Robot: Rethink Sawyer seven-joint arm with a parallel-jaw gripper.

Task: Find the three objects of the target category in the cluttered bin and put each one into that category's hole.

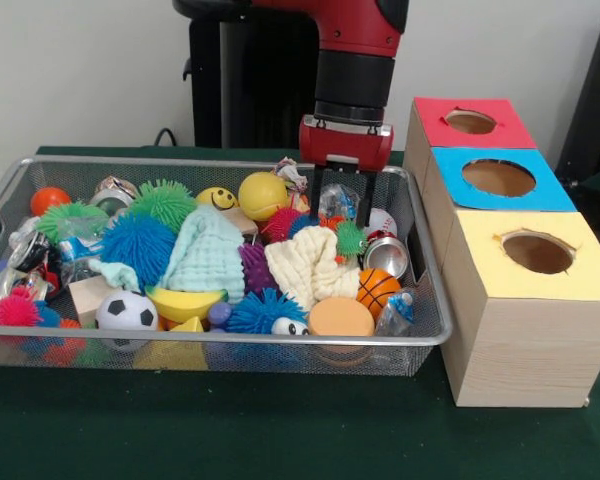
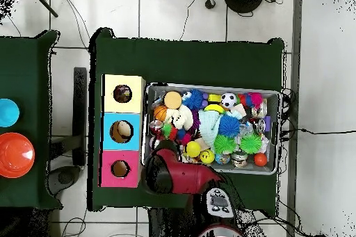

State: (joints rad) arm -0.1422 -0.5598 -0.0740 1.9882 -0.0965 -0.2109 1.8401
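Note:
The wire-mesh bin stands on the green table, full of toys; it also shows in the overhead view. My gripper hangs over the bin's back right part, open, one finger on each side of a whitish crumpled wad. A multicoloured crumpled wad lies just left of it by the back rim. Another clear-whitish wad lies in the near right corner. The yellow-topped box's hole is to the right of the bin in the front view, to its left in the overhead view. In the overhead view the arm hides the gripper.
A blue-topped box and a red-topped box stand behind the yellow one. The bin also holds a mint towel, a cream towel, a can, spiky balls, a soccer ball and a small basketball.

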